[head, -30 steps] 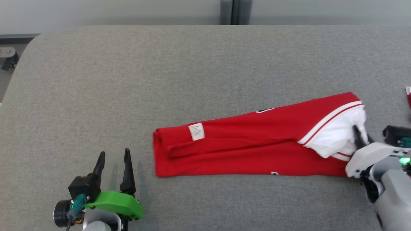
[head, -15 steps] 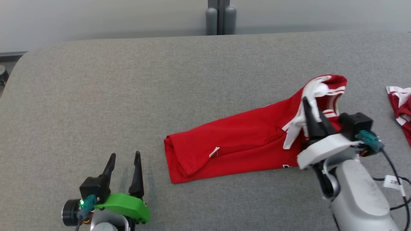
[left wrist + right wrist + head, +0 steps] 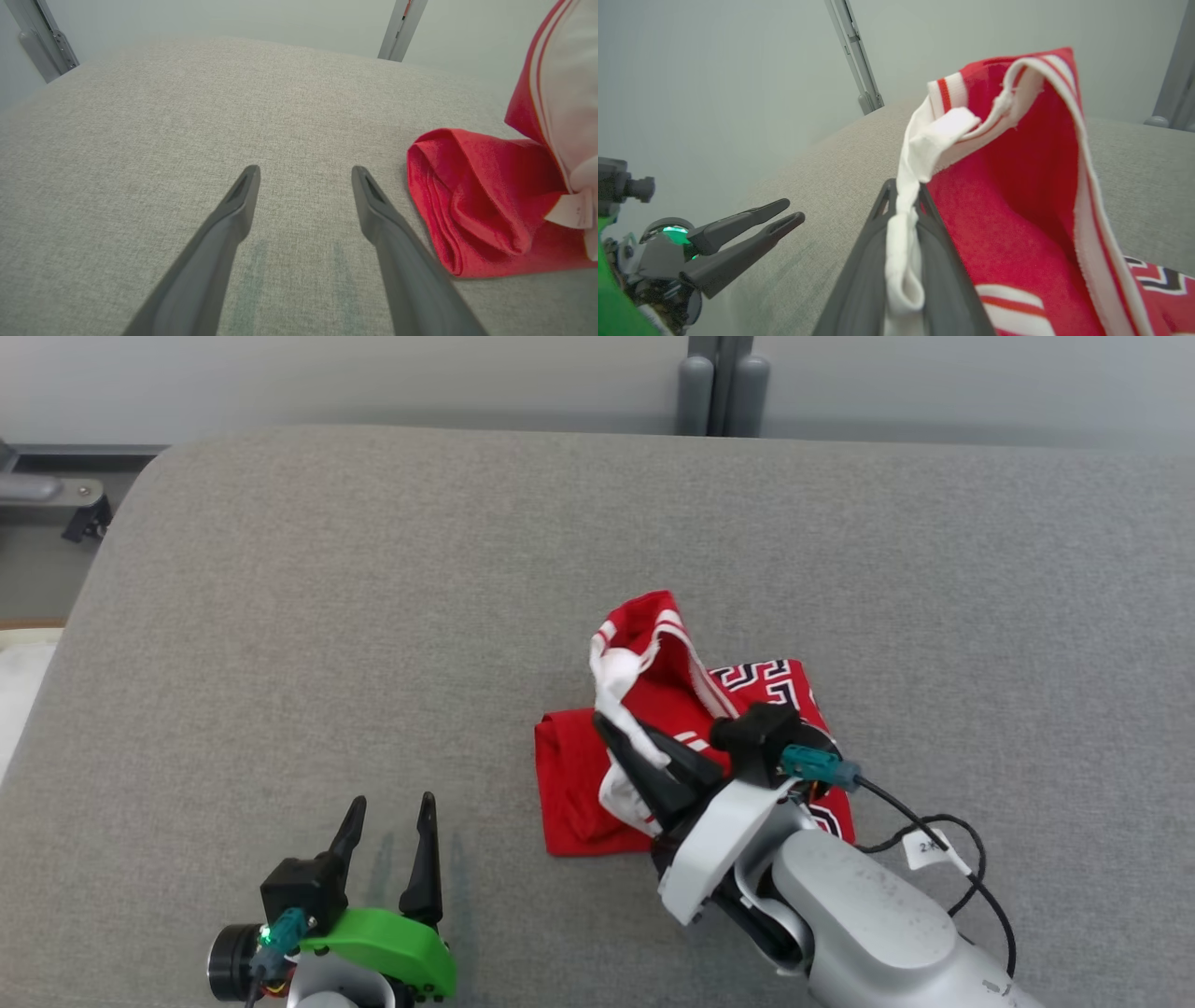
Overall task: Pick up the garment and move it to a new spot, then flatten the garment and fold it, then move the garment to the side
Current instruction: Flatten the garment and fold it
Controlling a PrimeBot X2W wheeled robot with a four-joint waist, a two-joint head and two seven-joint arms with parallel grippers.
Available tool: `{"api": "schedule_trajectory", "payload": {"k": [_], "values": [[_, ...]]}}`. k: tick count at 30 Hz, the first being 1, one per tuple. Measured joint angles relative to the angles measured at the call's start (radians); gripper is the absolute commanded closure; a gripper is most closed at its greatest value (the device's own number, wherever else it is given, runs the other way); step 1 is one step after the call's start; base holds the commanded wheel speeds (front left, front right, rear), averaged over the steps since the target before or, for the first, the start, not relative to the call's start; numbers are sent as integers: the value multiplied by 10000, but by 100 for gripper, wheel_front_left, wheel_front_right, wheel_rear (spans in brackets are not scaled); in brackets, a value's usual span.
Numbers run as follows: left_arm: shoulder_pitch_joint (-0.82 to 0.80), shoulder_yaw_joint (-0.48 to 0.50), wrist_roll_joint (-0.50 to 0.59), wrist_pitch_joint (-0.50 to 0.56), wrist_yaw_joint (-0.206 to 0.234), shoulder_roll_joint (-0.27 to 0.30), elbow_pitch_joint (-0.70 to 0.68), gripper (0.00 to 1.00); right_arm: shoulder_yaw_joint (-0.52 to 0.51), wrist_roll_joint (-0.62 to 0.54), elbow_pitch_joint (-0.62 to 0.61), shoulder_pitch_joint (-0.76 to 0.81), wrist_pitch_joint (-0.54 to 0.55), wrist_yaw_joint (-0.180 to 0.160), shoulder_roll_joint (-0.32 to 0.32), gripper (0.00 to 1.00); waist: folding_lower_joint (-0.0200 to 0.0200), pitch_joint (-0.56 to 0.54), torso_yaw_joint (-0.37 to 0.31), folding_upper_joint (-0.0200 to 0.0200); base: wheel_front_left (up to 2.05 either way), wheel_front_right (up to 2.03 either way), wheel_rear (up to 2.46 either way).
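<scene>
— What do we see around the garment [image 3: 569,779]?
— Mostly bare grey bench [image 3: 373,569]. Two grey posts [image 3: 714,392] stand just beyond its far edge, and a metal bracket [image 3: 56,499] sits off the far left corner. A black cable [image 3: 943,826] with a white tag [image 3: 920,847] loops off the right arm onto the bench.
— Where does the garment lie?
— Near the middle of the bench, bunched. Its lower red part rests folded on the surface, with black-and-white lettering [image 3: 756,677] showing on the right side. One end is lifted clear of the bench.
— Who has it?
— Our right end effector [image 3: 621,733] is clenched on the white trim [image 3: 924,140]. The cloth runs down between the two dark fingers, and the striped trim flops over above them.
— And our other one?
— The left end effector [image 3: 392,800] sits low at the near left, fingers spread and holding nothing, just beside the garment's folded edge but not touching it.
— Anything in the way?
— Our right forearm covers the garment's near right part.
</scene>
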Motion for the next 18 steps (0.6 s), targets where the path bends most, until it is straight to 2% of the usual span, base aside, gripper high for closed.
{"api": "schedule_trajectory", "payload": {"k": [1, 2, 5, 8, 13, 18], "values": [[1, -23, -6, 2, 17, 0, 13, 0, 339, 288, -8, -82, -15, 0, 2, 13, 0, -4, 89, 0, 0, 0, 0], [1, -38, -19, 0, 33, 0, 15, 0, 616, 491, 0, -152, -17, 0, 6, 0, 0, -11, 168, 0, 0, 0, 0], [7, -21, -33, 0, 90, 0, 8, 0, 809, 771, 159, -355, -75, 0, 21, 0, 0, -60, 304, 0, 0, 0, 0], [25, 92, -38, 0, 159, 0, -52, 0, 295, 495, 566, -479, -109, 2, 21, 0, 0, -121, 252, 0, 0, 0, 0], [46, 320, 142, 0, 167, 0, -169, 0, -2282, -1317, 740, -318, -117, 0, 6, 0, 0, -196, -89, 0, 0, 0, 0], [74, 474, 481, 0, 146, -2, -276, 0, -4577, -2930, 460, 654, -117, 0, -8, 0, 0, -294, -498, 1, 0, 0, 0]]}}
